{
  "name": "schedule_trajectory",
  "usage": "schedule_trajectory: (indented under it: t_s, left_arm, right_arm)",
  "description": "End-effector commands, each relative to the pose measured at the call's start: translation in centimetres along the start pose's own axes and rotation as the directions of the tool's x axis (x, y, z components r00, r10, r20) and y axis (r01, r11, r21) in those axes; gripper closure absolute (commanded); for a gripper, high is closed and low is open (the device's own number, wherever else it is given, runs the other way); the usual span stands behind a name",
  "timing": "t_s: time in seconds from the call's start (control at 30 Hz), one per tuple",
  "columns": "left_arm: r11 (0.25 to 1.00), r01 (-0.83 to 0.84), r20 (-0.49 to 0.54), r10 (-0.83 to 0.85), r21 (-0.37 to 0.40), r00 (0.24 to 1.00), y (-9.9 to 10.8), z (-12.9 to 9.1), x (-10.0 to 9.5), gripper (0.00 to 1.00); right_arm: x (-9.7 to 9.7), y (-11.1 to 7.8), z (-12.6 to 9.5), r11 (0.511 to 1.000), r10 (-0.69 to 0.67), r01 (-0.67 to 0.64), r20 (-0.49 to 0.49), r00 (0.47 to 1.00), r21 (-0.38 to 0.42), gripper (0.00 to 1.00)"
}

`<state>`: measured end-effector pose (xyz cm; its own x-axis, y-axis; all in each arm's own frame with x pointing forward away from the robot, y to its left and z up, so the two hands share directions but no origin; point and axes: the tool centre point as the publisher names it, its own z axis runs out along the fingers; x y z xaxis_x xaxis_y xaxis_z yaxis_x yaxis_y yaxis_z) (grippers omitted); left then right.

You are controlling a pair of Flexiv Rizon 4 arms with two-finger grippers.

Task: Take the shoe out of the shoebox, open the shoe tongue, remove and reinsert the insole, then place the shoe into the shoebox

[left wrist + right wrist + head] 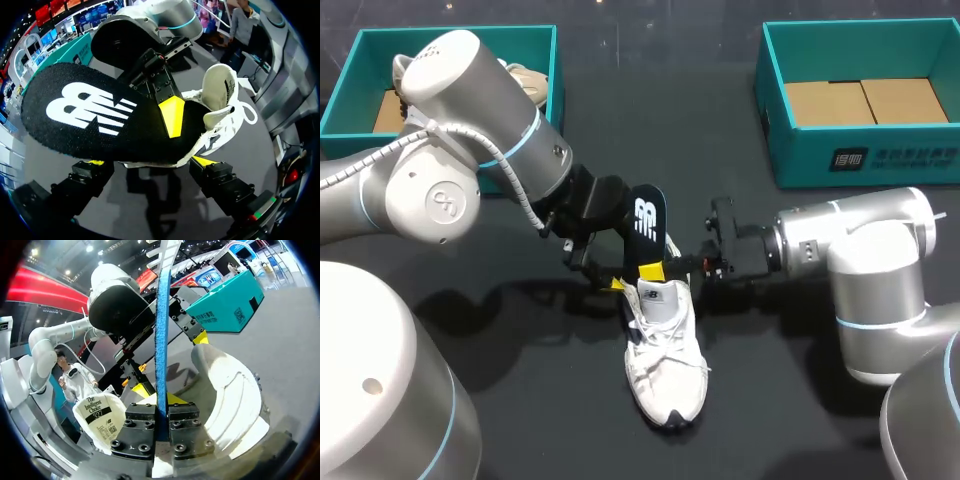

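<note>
Yellow tips of the right gripper (161, 405) are pressed narrow on the black insole (645, 228), 1 finger on each face, and hold it standing up with its lower end at the heel opening of the white shoe (665, 365). The left gripper (149, 161) has its 2 fingers wide apart just under the insole, at the 2 sides of the heel; I cannot see that both touch it. The white shoe lies on the dark table (550, 410) in the middle, toe to the near side, its tongue (100, 420) lifted. At the far left stands the teal left shoebox (460, 38) with a pale shoe (525, 82) inside. At the far right is the teal right shoebox (860, 160), well apart from the white shoe.
</note>
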<state>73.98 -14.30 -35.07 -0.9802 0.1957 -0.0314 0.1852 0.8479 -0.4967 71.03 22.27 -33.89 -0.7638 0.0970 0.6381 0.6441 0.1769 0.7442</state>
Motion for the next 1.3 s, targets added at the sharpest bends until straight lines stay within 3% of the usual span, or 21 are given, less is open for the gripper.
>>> schedule_trajectory:
  t_s: [0.03, 0.53, 0.6, 0.73, 1.3]
  left_arm:
    - [1.0, 0.0, 0.002, 0.0, 0.0, 1.0, 0.0, 0.0, 0.1, 0.0]
    - [1.0, 0.0, 0.002, 0.0, 0.0, 1.0, 0.0, 0.0, 0.1, 0.0]
    - [1.0, 0.0, 0.002, 0.0, 0.0, 1.0, 0.0, 0.0, 0.1, 0.0]
    - [1.0, 0.0, 0.002, 0.0, 0.0, 1.0, 0.0, 0.0, 0.1, 0.0]
    - [1.0, 0.0, 0.002, 0.0, 0.0, 1.0, 0.0, 0.0, 0.1, 0.0]
  right_arm:
    - [-0.4, -0.8, -1.8, 1.0, -0.002, 0.002, -0.013, 1.0, 0.004, 1.0]
    - [-0.6, -0.1, -2.0, 1.0, 0.015, -0.015, -0.009, 1.0, 0.018, 1.0]
    - [-0.6, 0.0, -2.1, 1.0, 0.015, -0.015, -0.011, 1.0, 0.014, 0.81]
    - [-0.6, 0.2, -2.3, 1.0, 0.009, -0.009, -0.012, 1.0, 0.009, 0.67]
    - [0.2, 2.3, -2.6, 0.997, -0.054, 0.054, -0.003, 0.999, 0.048, 0.76]
